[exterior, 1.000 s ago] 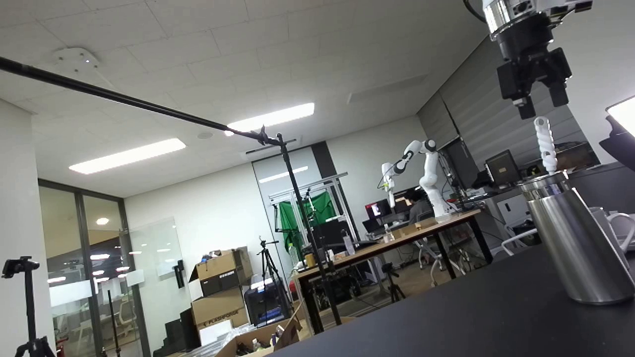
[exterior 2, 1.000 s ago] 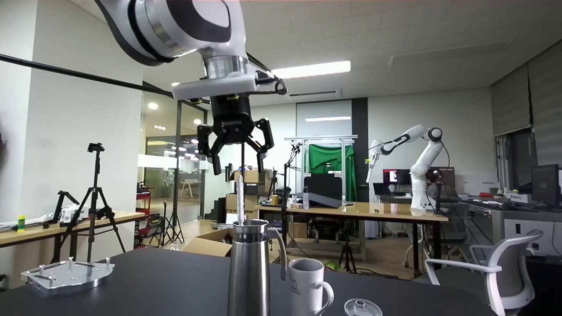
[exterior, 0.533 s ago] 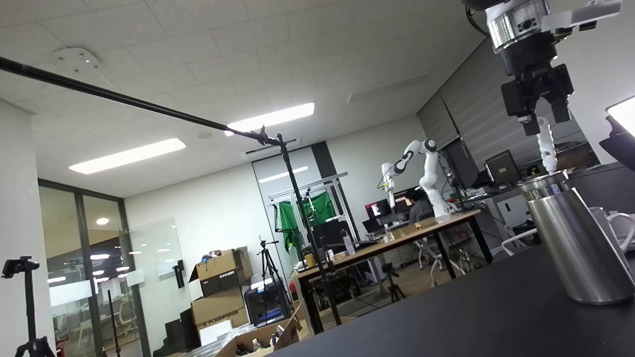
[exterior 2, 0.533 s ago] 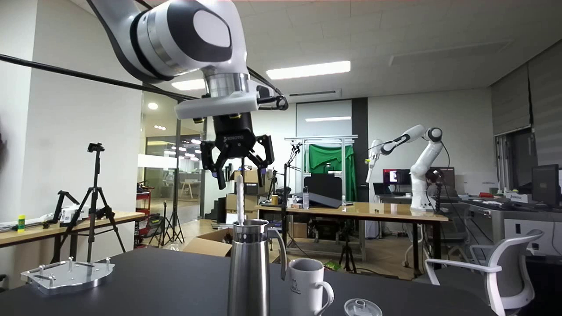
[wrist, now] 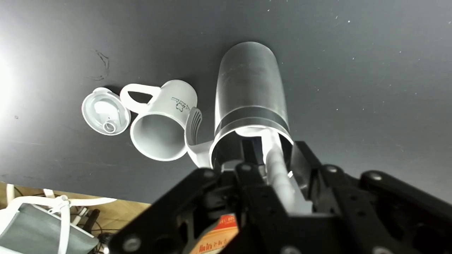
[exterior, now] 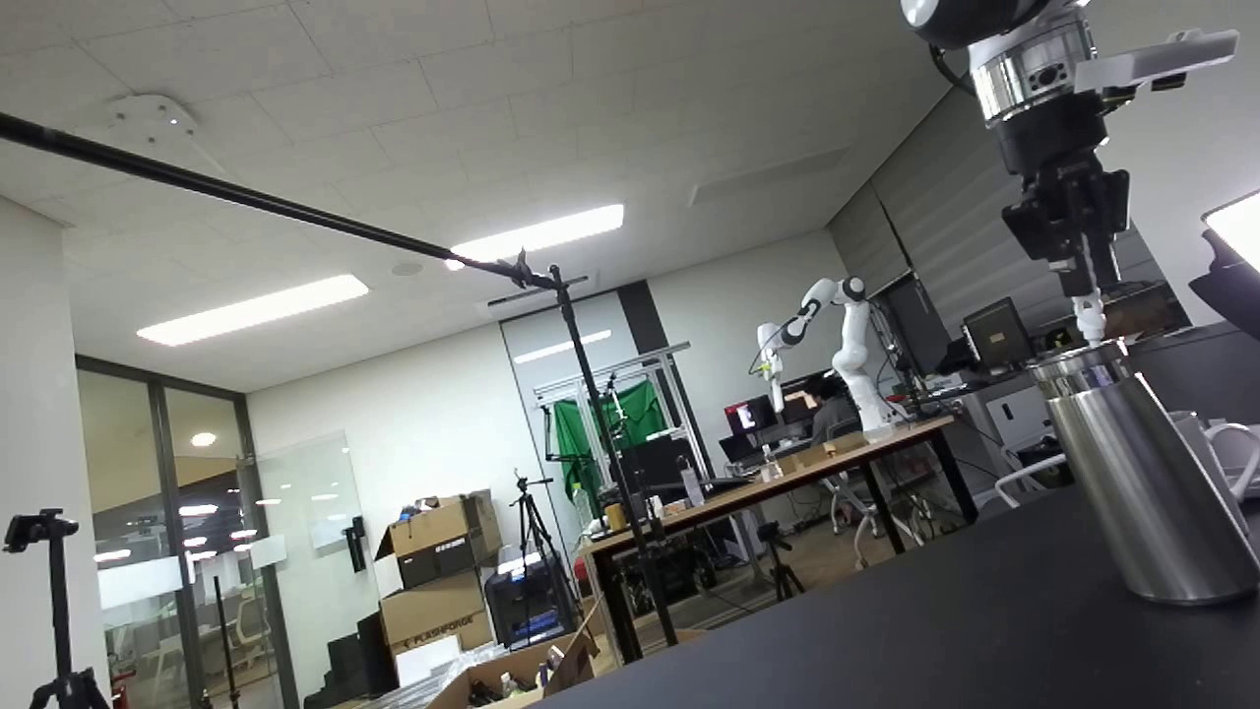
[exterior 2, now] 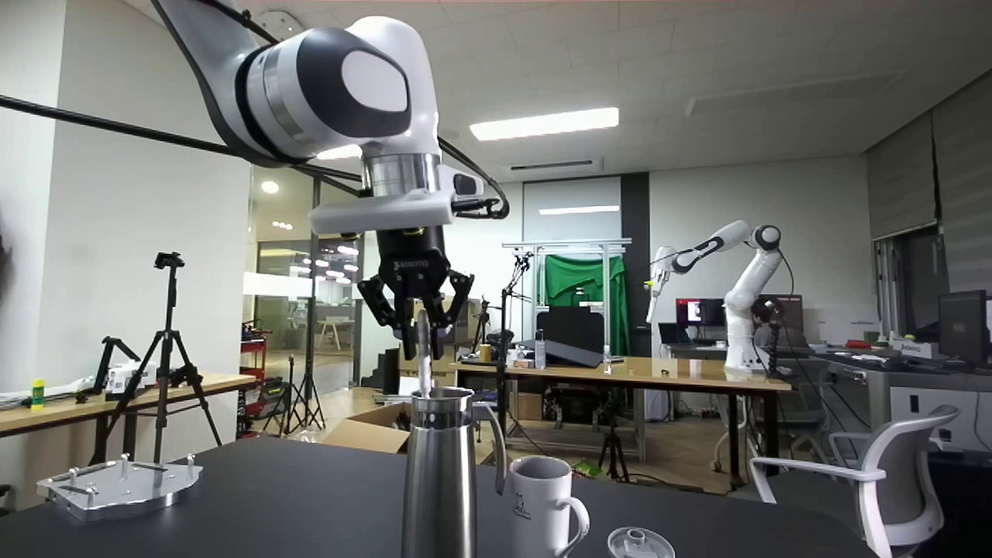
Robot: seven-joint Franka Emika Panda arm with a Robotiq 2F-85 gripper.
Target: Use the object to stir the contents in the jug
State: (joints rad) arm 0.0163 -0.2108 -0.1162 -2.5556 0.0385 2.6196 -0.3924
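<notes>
The jug [exterior 2: 440, 480], tall brushed steel, stands upright on the dark table in both exterior views. Out of its mouth rises the object [exterior 2: 424, 373], a slim whitish ribbed stick; its lower part is hidden inside the jug [wrist: 250, 79]. My gripper [exterior 2: 423, 349] points down above the rim, its fingers on either side of the stick's upper part. In the wrist view the jaws stand partly closed around the object [wrist: 277, 165], with a visible gap between it and the right-hand finger [wrist: 303, 158]. The jug's contents cannot be made out.
A white mug [exterior 2: 540, 496] stands close beside the jug's handle [exterior 2: 492, 442], with a clear lid [wrist: 106, 111] lying past it. A metal plate with pegs [exterior 2: 120, 488] lies at the table's left edge in the second exterior view. A chair [exterior 2: 891, 465] stands beyond the table edge.
My gripper has come down over the stick's upper end, and its jaws have drawn from wide apart to close around the stick. The jug and stick have stayed put.
</notes>
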